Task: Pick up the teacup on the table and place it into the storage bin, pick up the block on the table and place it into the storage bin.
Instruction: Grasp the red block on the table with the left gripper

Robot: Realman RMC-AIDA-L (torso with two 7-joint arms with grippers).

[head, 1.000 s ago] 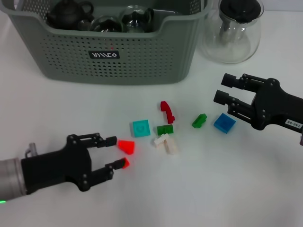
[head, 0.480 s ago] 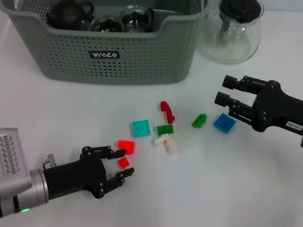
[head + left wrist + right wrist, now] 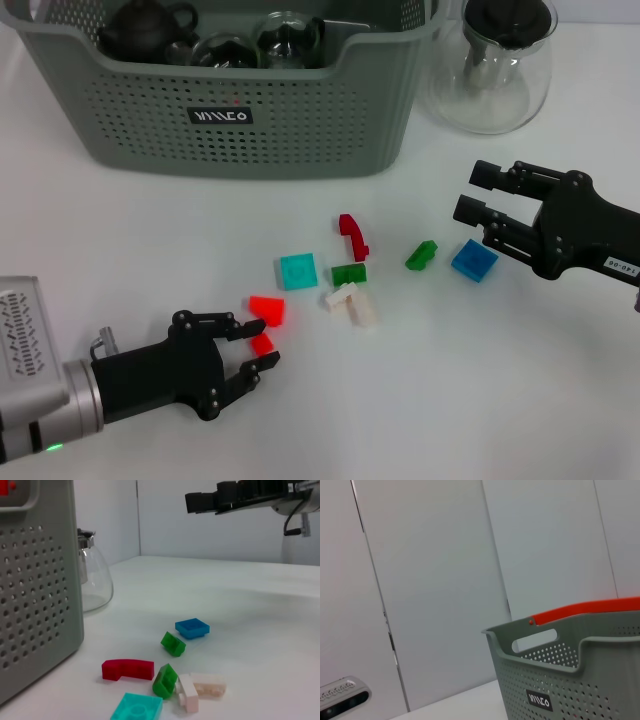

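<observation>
My left end effector (image 3: 256,347) sits low on the desk (image 3: 480,400) at 7 o'clock, fingers narrowed around a small red block (image 3: 262,343); contact cannot be confirmed. A second red block (image 3: 268,309) lies just beyond it. My right end effector (image 3: 472,192) hovers at 3 o'clock, fingers partly open, beside the blue block (image 3: 474,260). The storage bin (image 3: 300,120) stands at 12 o'clock; its black label (image 3: 221,116) carries white lettering I cannot read. A dark teapot (image 3: 148,28) rests inside.
</observation>
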